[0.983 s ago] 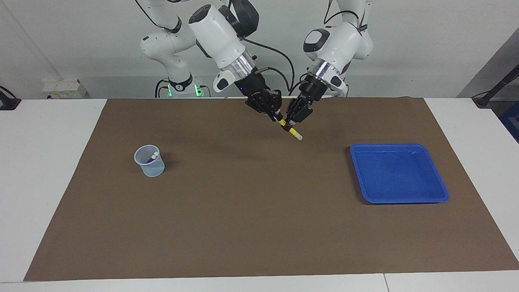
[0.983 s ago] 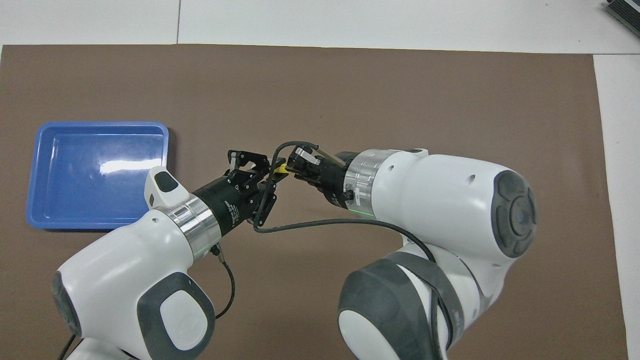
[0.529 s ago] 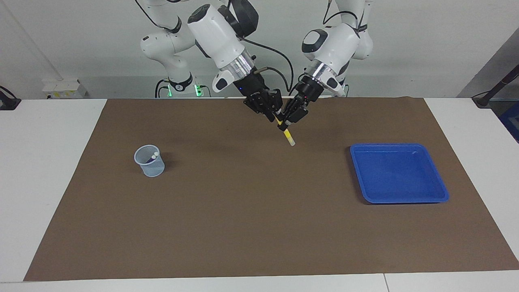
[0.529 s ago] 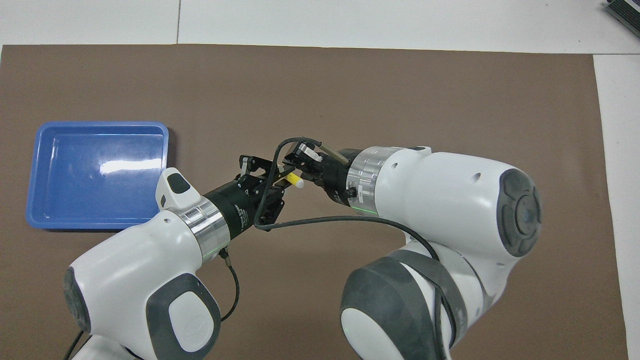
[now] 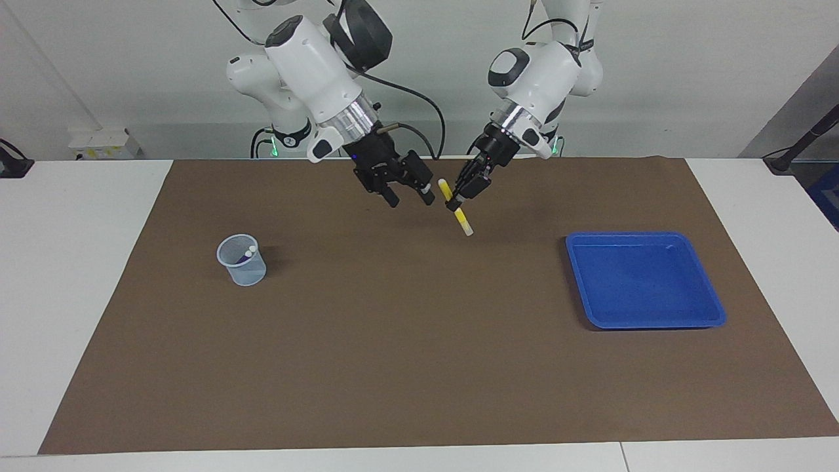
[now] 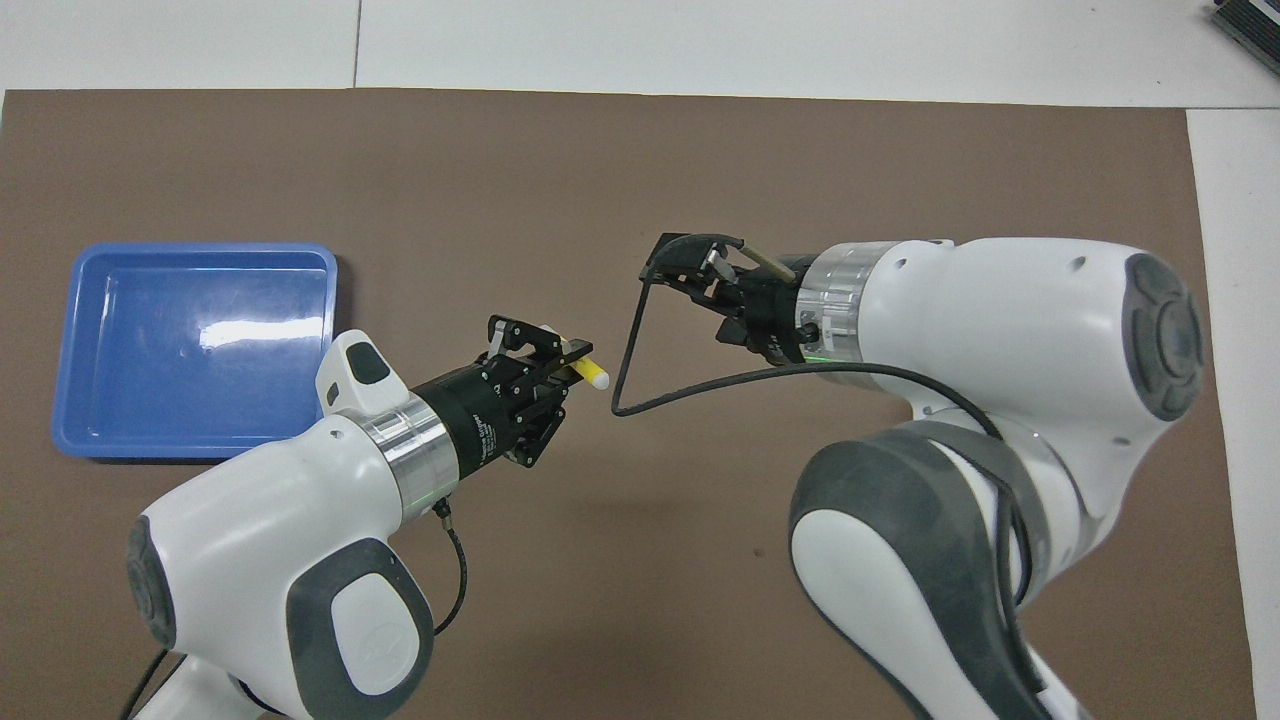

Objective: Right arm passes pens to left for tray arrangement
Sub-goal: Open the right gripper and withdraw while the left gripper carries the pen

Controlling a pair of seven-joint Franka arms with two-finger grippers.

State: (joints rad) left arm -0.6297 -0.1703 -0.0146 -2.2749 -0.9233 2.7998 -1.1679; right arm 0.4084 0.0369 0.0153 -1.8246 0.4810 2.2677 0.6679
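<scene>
Slanting yellow pen [image 5: 455, 207] — pale cap low

The pen [image 5: 455, 208] is yellow with pale, whitish ends. The tray [image 5: 711, 308] is bright blue. The cup [image 5: 242, 261] is translucent pale blue. The mat [image 5: 393, 341] is plain brown on a white table [image 5: 72, 262]. Both arms are white with grey joints, silver wrist rings and black grippers.

White table [image 5: 78, 262] — brown mat [image 5: 419, 367], blue tray [image 5: 714, 314], cup [image 5: 242, 262].
</scene>
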